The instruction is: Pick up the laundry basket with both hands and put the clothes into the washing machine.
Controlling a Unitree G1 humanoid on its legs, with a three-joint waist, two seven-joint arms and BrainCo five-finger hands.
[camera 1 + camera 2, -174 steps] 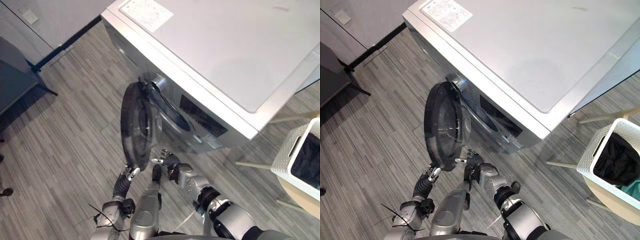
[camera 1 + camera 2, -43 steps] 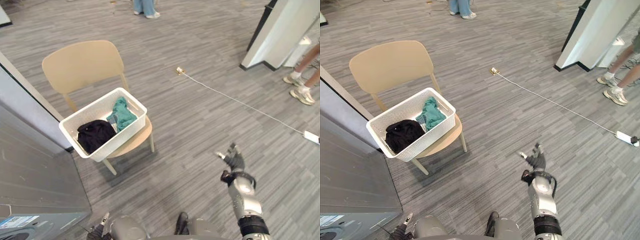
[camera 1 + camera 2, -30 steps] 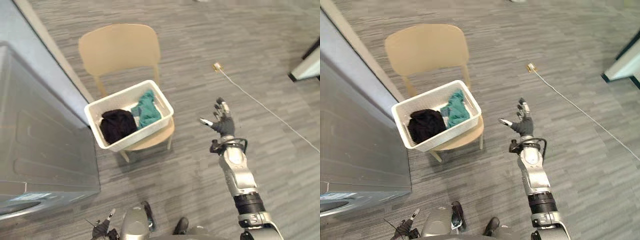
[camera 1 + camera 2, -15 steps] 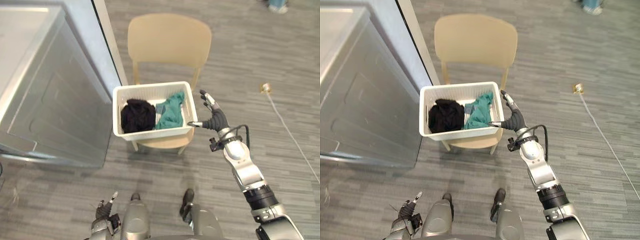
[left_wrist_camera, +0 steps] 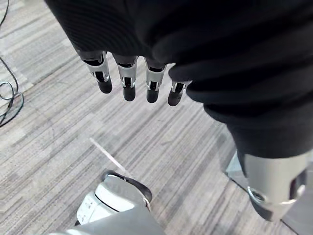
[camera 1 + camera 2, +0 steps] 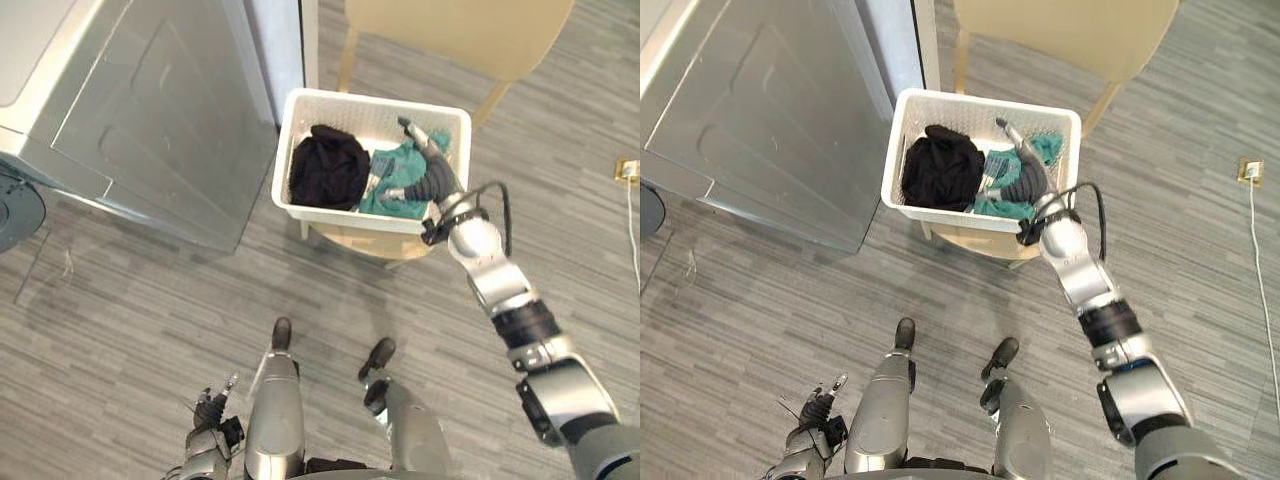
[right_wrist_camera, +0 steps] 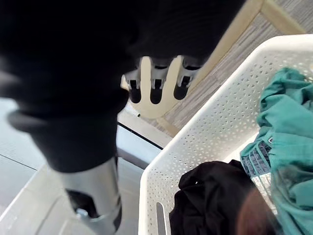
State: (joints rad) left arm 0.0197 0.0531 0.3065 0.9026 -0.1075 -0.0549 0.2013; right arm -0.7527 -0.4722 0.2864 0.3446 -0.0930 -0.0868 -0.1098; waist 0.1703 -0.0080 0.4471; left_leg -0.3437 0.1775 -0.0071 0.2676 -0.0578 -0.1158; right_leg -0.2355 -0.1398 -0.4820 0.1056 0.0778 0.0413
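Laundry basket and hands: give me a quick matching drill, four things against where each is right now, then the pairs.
1 black garment
2 teal garment
3 right hand
4 left hand

A low over the floor
B in the laundry basket, washing machine side
C open, above the laundry basket
D in the laundry basket, below the right hand

Pairs: 1-B, 2-D, 3-C, 4-A

The laundry basket (image 6: pixel 350 214) is sitting on the chair (image 6: pixel 460 30) beside the washing machine (image 6: pixel 150 110); clothes (image 6: pixel 325 165) are lying inside, beneath the fingers of the right hand (image 6: pixel 432 176).
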